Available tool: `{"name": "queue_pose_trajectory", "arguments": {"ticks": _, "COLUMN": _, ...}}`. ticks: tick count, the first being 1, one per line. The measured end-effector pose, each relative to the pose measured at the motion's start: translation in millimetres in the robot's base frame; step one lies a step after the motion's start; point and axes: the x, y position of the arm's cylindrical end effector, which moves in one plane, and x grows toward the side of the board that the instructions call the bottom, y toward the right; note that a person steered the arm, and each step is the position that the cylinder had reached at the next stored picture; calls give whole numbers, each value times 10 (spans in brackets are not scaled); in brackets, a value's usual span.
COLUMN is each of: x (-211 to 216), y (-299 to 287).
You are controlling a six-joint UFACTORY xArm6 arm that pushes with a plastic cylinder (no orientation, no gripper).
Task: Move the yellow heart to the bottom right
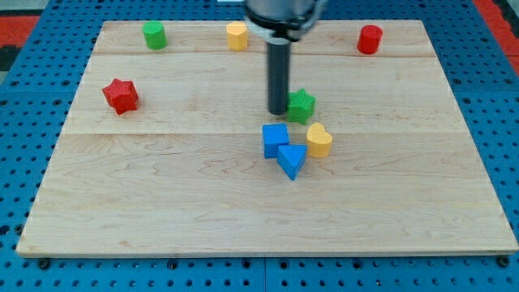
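The yellow heart (319, 140) lies near the board's middle, just right of a blue cube (275, 139) and a blue triangle (292, 160). My tip (278, 111) stands above and to the left of the heart, close beside the left of a green star (302, 104). The tip is apart from the heart, and the green star lies between them, above the heart.
A red star (121, 96) lies at the left. A green cylinder (154, 35), a yellow hexagonal block and a red cylinder (370, 39) stand along the top edge. The wooden board (405, 203) rests on a blue pegboard.
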Motion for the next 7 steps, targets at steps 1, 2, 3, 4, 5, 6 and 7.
{"name": "queue_pose_trajectory", "arguments": {"ticks": 1, "x": 0, "y": 699}}
{"name": "queue_pose_trajectory", "arguments": {"ticks": 2, "x": -34, "y": 932}}
{"name": "queue_pose_trajectory", "arguments": {"ticks": 3, "x": -197, "y": 785}}
{"name": "queue_pose_trajectory", "arguments": {"ticks": 4, "x": -281, "y": 784}}
{"name": "queue_pose_trajectory", "arguments": {"ticks": 5, "x": -321, "y": 784}}
{"name": "queue_pose_trajectory", "arguments": {"ticks": 6, "x": -370, "y": 784}}
{"name": "queue_pose_trajectory", "arguments": {"ticks": 7, "x": -393, "y": 784}}
